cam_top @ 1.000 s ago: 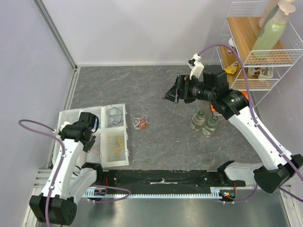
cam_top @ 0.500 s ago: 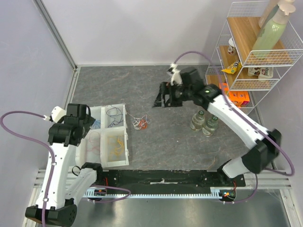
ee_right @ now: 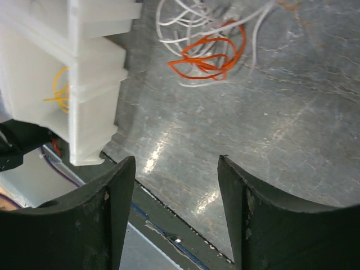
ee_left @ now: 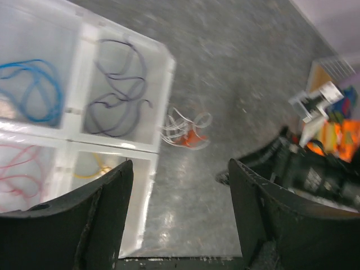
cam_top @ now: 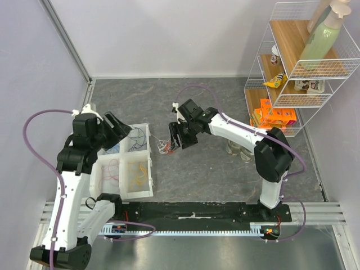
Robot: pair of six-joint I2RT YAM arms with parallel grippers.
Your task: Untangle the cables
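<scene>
A small tangle of white and red-orange cables [cam_top: 166, 147] lies on the grey table just right of a white compartment tray [cam_top: 152, 169]. In the left wrist view the tangle [ee_left: 188, 130] lies beyond the tray's corner. In the right wrist view it [ee_right: 207, 57] sits ahead of the fingers. The tray's compartments hold separate cables: blue [ee_left: 34, 90], dark [ee_left: 118, 84], pink-red [ee_left: 22, 163] and yellow [ee_left: 98, 166]. My right gripper [cam_top: 179, 138] [ee_right: 177, 159] hovers open right beside the tangle. My left gripper [cam_top: 119, 128] [ee_left: 180, 166] hangs open over the tray's back part, holding nothing.
Two small bottles [cam_top: 245, 153] stand on the table under the right forearm. A wire shelf [cam_top: 298, 95] at the back right carries an orange box [cam_top: 273, 117] and a green bottle [cam_top: 322, 36]. A black rail [cam_top: 191, 211] runs along the near edge.
The right arm swung from the back right down and left to the tangle, its jaws narrowing slightly. The left arm lifted and turned over the tray, and its gripper went from shut to open.
</scene>
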